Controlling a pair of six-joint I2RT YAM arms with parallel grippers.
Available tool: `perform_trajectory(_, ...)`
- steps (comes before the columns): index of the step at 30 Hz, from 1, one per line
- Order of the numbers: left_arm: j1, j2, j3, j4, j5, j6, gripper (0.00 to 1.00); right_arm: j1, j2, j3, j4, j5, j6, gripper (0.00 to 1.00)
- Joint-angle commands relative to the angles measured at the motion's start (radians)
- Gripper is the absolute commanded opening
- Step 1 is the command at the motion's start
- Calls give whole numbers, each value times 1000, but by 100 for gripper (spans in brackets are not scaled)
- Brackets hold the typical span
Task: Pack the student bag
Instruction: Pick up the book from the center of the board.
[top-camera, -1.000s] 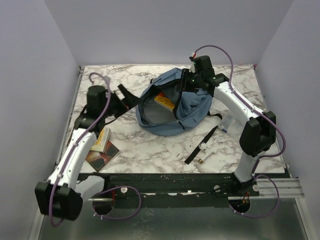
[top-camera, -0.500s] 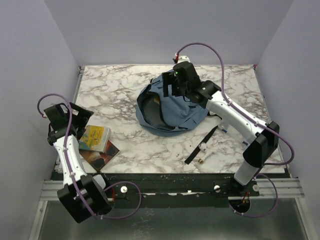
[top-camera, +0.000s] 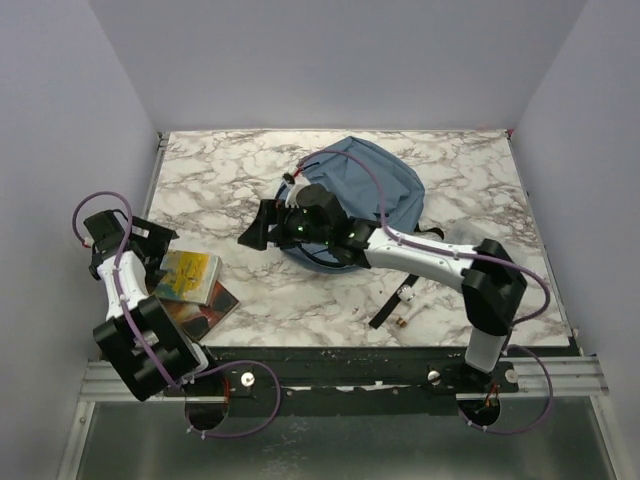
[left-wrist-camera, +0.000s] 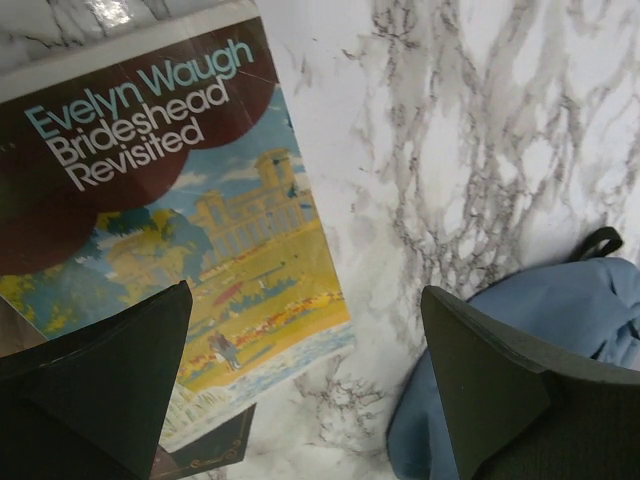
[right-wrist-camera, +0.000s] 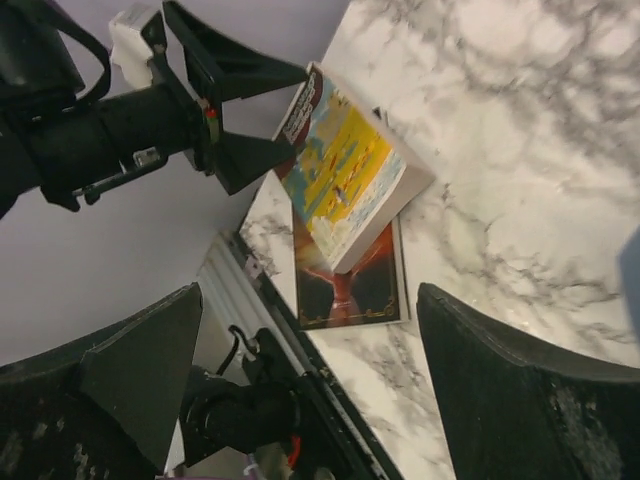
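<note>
Overall light: bright, even, diffuse, from overhead.
Colour cast: cool lilac on the walls.
Top view: sharp over the whole worktop (top-camera: 220, 170); no clear bending at the edges.
Shadows: soft and short; faint under the right arm (top-camera: 420, 250) mid-worktop, darker along the near side of the bag (top-camera: 390, 180).
Below near edge: dim, grey.
Glare: small white sheen by the top edge of the book (left-wrist-camera: 200, 240), left wrist view.
Left wrist view: print crisp, marble veins clear; left fingers (left-wrist-camera: 100, 390) dark, little detail, slightly soft.
Right wrist view: right fingers (right-wrist-camera: 520, 400) close to lens, blurred, grainy; book and near-left corner in focus.
</note>
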Motion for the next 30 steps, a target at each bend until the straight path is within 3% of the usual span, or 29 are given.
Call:
perform_trajectory(1,20,89,60,-22,-38,84,98,14,133,-60,381,-194,313,91)
perform_trajectory(9,21,168,59,-30,-18,66,98,35,431,81,349,-238,470,86)
perform_trajectory(14,23,194,49,-37,20,52,98,48,569,184,301,-250,452,85)
perform_trajectory(22,24,120,-16,-24,-23,26,98,50,747,340,291,-268,497,83)
perform_trajectory(30,15,60,-64,5,-58,16,98,57,877,465,254,-266,634,73)
